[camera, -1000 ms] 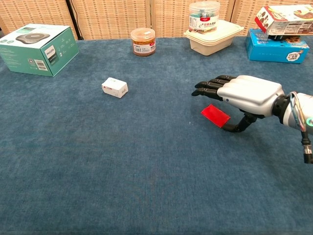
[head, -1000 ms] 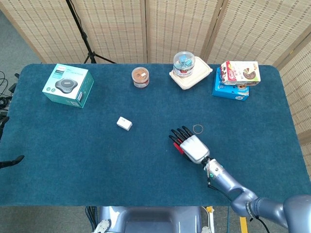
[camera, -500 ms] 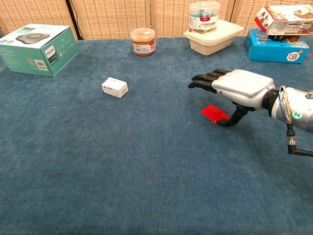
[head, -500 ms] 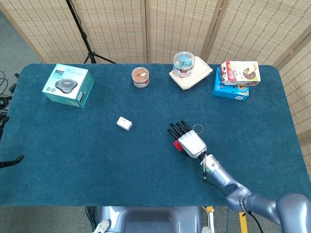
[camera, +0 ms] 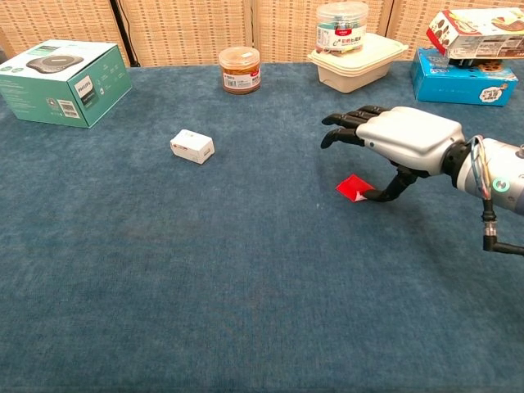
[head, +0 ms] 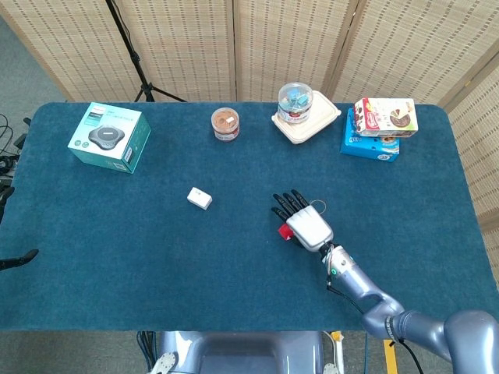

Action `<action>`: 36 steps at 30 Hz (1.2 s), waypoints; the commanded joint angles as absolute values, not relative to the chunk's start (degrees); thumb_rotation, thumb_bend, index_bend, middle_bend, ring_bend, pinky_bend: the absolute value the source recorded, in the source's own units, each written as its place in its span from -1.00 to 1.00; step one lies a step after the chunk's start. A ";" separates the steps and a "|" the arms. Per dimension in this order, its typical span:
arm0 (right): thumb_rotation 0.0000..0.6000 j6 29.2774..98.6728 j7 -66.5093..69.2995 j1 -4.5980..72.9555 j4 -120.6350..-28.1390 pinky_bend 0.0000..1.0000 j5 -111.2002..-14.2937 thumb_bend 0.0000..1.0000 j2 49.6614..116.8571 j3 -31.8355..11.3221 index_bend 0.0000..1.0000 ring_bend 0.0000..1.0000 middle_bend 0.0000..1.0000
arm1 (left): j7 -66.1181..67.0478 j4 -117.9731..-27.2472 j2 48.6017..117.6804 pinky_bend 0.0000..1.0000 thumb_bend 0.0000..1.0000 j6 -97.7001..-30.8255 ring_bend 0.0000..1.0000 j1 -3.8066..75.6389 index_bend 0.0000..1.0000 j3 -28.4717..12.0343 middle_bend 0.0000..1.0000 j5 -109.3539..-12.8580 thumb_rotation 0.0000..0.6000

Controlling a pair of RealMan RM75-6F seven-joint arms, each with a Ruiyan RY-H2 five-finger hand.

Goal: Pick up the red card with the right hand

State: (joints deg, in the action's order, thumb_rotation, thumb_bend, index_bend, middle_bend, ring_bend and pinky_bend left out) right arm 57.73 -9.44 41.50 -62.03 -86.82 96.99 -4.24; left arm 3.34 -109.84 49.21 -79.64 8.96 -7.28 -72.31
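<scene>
The red card (camera: 354,187) lies on the blue table (camera: 246,286) under the right hand (camera: 407,141), less of it showing than half a second ago. The thumb touches its right edge; the fingers (camera: 348,124) are spread above it, gripping nothing, and now sit slightly higher. Beside the hand lies a small ring (head: 318,207). The white box (camera: 192,146) has not moved. The left hand is only partly in sight.

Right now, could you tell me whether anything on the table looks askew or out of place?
Only the flat red card: it lies at a slant under the right hand, whose thumb touches its edge. Nothing looks spilled or damaged.
</scene>
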 commanded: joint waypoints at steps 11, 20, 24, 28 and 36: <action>1.00 56.35 -8.57 42.01 -62.89 -1.00 -86.50 0.22 96.08 -4.00 -0.13 -1.00 -1.00 | 3.32 -109.84 49.19 -1.00 -1.00 -79.62 -1.00 8.98 -1.00 -7.30 -1.00 -72.30 1.00; 1.00 55.66 -8.40 42.14 -63.10 -1.00 -86.14 0.22 96.09 -3.82 -0.02 -1.00 -1.00 | 3.08 -109.80 49.12 -1.00 -1.00 -79.61 -1.00 8.95 -1.00 -7.27 -1.00 -72.42 1.00; 1.00 55.70 -8.72 42.08 -62.71 -1.00 -85.95 0.22 96.35 -3.84 0.06 -1.00 -1.00 | 2.86 -109.75 49.05 -1.00 -1.00 -79.52 -1.00 8.96 -1.00 -7.27 -1.00 -72.45 1.00; 1.00 55.78 -8.79 42.01 -62.36 -1.00 -85.81 0.22 96.55 -3.88 0.12 -1.00 -1.00 | 2.69 -109.70 49.01 -1.00 -1.00 -79.54 -1.00 8.92 -1.00 -7.23 -1.00 -72.58 1.00; 1.00 55.98 -8.77 42.05 -61.91 -1.00 -85.72 0.22 96.76 -4.05 0.24 -1.00 -1.00 | 2.68 -109.72 48.99 -1.00 -1.00 -79.38 -1.00 9.01 -1.00 -7.22 -1.00 -72.64 1.00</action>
State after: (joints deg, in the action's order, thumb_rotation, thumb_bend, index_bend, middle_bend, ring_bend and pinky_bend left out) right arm 55.97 -8.77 42.04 -61.93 -85.73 96.75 -4.03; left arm 2.68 -109.73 48.99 -79.38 9.02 -7.22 -72.64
